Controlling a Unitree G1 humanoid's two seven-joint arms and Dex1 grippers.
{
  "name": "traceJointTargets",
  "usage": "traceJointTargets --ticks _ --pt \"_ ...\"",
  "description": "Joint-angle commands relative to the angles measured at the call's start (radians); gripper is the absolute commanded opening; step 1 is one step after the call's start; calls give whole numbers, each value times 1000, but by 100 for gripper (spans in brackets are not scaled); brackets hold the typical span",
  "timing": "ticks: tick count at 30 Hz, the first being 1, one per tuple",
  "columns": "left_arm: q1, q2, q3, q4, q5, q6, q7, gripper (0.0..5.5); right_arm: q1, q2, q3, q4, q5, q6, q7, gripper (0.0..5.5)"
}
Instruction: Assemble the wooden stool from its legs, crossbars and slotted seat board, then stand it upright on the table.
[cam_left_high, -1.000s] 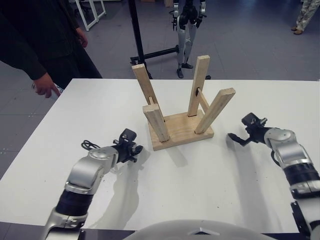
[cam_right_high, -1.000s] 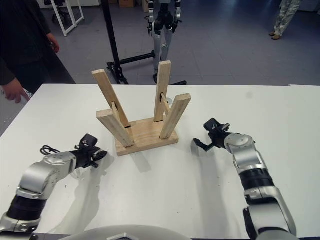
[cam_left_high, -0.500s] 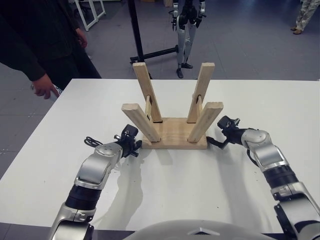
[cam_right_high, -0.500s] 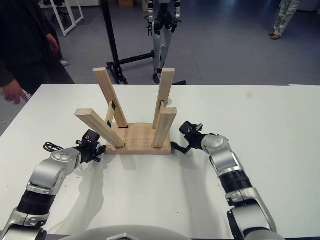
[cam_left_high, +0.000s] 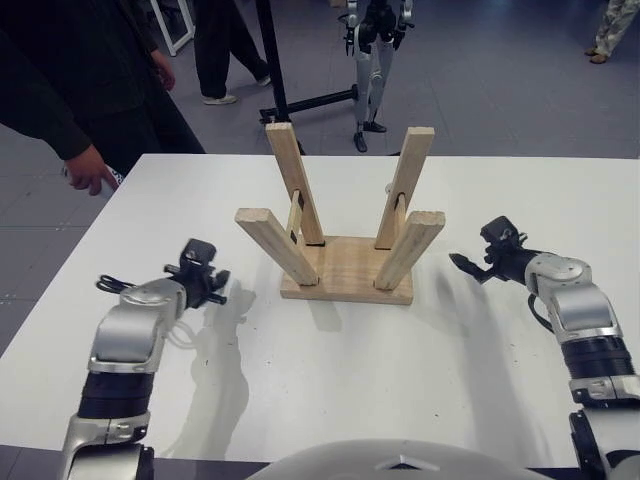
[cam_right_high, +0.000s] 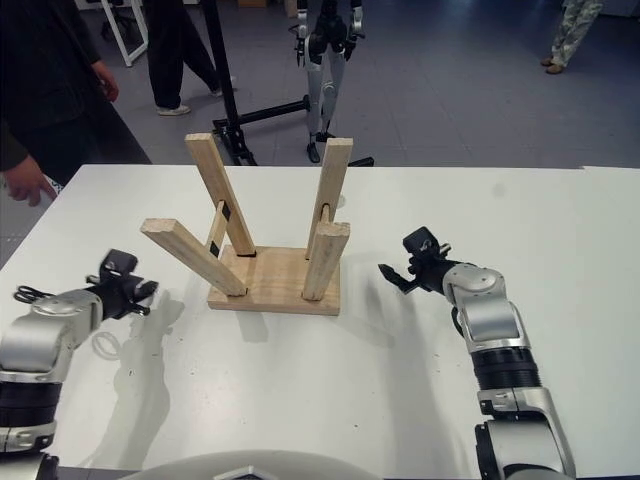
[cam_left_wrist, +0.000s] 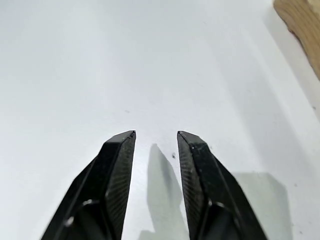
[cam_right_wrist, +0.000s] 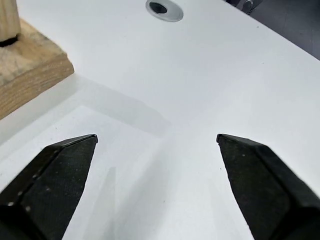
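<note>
On the table (cam_left_high: 400, 380), your stool (cam_left_high: 345, 262) sits upside down, seat board (cam_left_high: 340, 284) flat, legs (cam_left_high: 293, 180) pointing up. Your left gripper (cam_left_wrist: 156, 135) is narrowly parted and empty; your right gripper (cam_right_wrist: 157, 138) gapes wide, holding nothing.

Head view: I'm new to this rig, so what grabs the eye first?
The stool stands upside down in the middle of the table, seat board flat, four legs splayed upward. The left claw and right claw flank it, both open, clear of it.
</note>
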Motion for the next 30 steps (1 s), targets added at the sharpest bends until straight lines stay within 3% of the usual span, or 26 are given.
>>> traceJointTargets --ticks 1,4,13,22,26,30 --pt "-132 -17 112 -82 -52 74 34 88 4 72 -42 -88 60 70 -56 364" --pt "-223 -58 171 -175 -116 168 58 84 10 95 -18 -183 125 132 -11 326" --pt "-497 -190 253 -325 -290 463 90 84 34 163 173 -105 77 58 15 326" --pt "-733 -450 403 -466 -451 671 199 84 33 187 184 33 42 -52 -11 326" --pt "-725 -459 428 -493 -591 671 290 84 40 185 181 25 46 -51 -13 326" --pt "-872 -416 493 -451 -684 671 378 84 39 184 180 22 47 -48 -13 326"
